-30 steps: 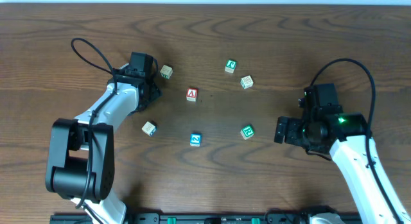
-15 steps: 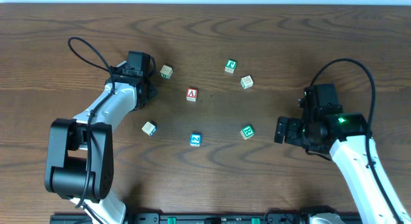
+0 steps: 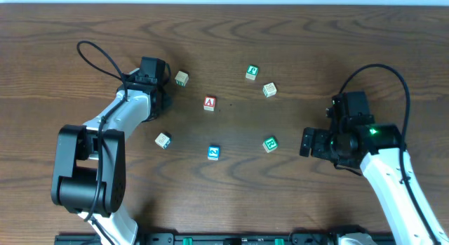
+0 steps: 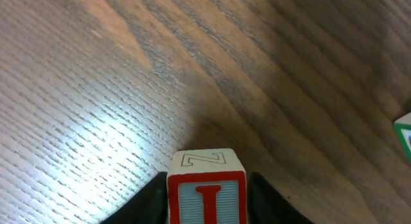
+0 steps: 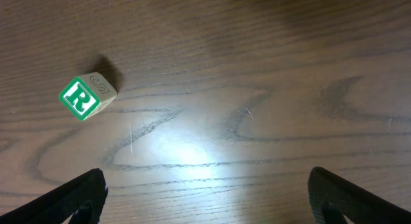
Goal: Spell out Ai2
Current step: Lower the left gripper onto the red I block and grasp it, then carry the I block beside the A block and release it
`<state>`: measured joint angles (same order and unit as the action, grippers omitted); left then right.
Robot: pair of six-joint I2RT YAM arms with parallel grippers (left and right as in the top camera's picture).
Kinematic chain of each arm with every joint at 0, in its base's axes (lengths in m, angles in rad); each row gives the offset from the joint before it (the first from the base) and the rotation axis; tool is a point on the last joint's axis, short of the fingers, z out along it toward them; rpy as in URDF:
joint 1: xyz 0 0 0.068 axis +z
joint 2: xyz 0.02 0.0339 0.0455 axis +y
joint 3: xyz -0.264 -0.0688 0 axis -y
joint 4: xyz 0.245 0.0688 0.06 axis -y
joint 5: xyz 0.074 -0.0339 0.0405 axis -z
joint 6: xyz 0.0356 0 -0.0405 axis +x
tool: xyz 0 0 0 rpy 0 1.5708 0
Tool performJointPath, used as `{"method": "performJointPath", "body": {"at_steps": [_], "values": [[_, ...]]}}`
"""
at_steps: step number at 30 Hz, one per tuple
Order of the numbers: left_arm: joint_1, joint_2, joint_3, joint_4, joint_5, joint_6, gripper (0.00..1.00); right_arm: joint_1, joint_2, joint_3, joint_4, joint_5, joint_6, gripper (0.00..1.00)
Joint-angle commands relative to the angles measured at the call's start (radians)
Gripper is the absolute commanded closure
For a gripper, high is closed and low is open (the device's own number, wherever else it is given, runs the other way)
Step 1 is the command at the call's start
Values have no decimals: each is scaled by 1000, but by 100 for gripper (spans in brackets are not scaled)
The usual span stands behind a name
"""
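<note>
Only the left wrist view shows the left pincer (image 4: 207, 203) clamping the I cube (image 4: 207, 185); right pincer (image 5: 209, 193) gapes.

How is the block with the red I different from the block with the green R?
The red I block has a red letter and frame; the green R block has green ones. The red I block sits between the fingers of the left gripper; the green R block lies free on the table, touched by nothing. Both are small wooden letter cubes.
</note>
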<state>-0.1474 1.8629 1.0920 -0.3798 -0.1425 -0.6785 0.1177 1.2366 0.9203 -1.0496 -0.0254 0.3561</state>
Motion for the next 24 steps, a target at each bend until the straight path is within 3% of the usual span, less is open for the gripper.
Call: {"method": "performJointPath", "body": {"at_steps": [1, 11, 15, 24], "values": [[5, 14, -9, 3, -18, 19, 67, 8, -6, -1, 2, 15, 2, 1], [-5, -27, 5, 13, 164, 228, 79, 8, -6, -1, 6, 22, 2, 1], [-50, -101, 5, 10, 170, 332, 75, 8, -6, -1, 6, 22, 2, 1], [-285, -188, 6, 11, 58, 414, 73, 8, -6, -1, 0, 21, 2, 1]]}}
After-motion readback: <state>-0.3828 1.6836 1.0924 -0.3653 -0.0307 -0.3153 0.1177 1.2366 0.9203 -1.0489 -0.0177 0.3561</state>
